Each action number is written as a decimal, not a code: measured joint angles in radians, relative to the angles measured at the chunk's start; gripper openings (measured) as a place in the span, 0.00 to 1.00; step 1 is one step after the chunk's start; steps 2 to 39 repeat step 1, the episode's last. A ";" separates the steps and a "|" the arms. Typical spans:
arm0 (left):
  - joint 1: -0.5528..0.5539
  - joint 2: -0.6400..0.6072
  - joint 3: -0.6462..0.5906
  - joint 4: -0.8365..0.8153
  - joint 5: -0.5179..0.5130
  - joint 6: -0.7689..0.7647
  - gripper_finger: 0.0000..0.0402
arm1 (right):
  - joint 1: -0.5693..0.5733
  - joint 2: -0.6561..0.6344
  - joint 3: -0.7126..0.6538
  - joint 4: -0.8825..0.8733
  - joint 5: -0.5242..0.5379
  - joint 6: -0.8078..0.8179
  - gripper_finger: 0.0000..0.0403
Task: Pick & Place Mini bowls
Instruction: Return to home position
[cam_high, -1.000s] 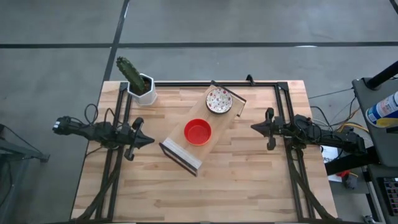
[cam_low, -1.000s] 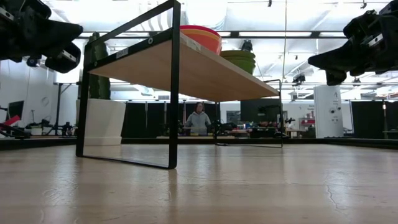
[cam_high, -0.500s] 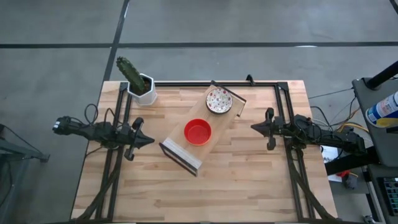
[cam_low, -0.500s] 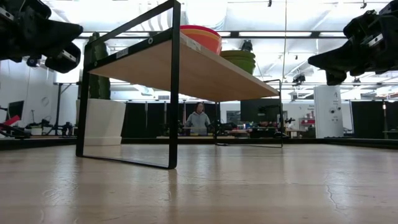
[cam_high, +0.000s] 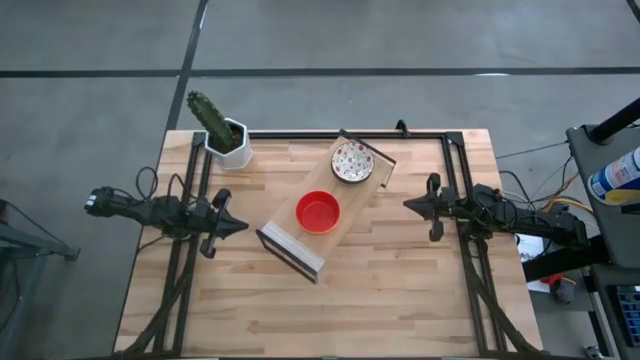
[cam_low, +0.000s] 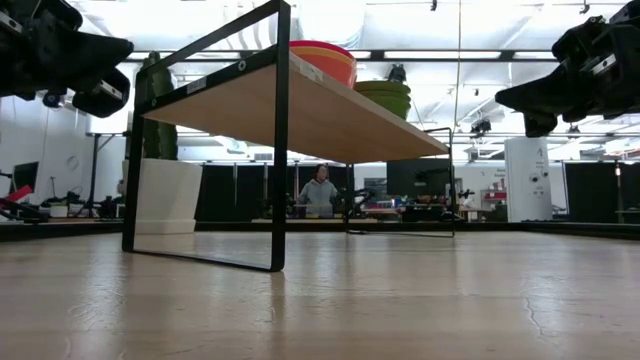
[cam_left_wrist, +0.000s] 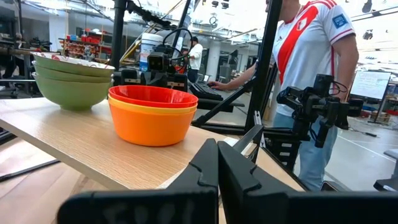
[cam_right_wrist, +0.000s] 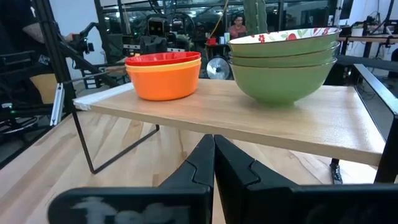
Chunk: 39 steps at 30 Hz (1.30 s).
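Both stacks sit on the shelf (cam_high: 290, 250): the red bowl (cam_high: 318, 213) tops the yellow bowl (cam_left_wrist: 152, 107) and orange bowl (cam_left_wrist: 149, 126), with the three green-sided patterned bowls (cam_high: 352, 161) just beside. The left pincer (cam_high: 243, 226) hovers over the bench's (cam_high: 380, 300) left side, fingers pressed together. The right pincer (cam_high: 407, 205) faces it from the right, likewise pressed together.

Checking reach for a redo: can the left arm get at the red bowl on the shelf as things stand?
Probably yes: the left end effector, shut, hangs beside the shelf with nothing between, and the red bowl tops its stack uncovered.
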 joint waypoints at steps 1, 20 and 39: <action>0.000 0.000 0.000 0.000 0.000 0.000 0.00 | 0.000 0.000 0.000 0.000 0.000 0.001 0.02; 0.000 0.000 0.000 0.000 0.000 0.000 0.00 | 0.000 0.000 0.000 0.000 0.000 0.001 0.02; 0.000 0.000 0.000 0.000 0.000 0.000 0.00 | 0.000 0.000 0.000 0.000 0.000 0.001 0.02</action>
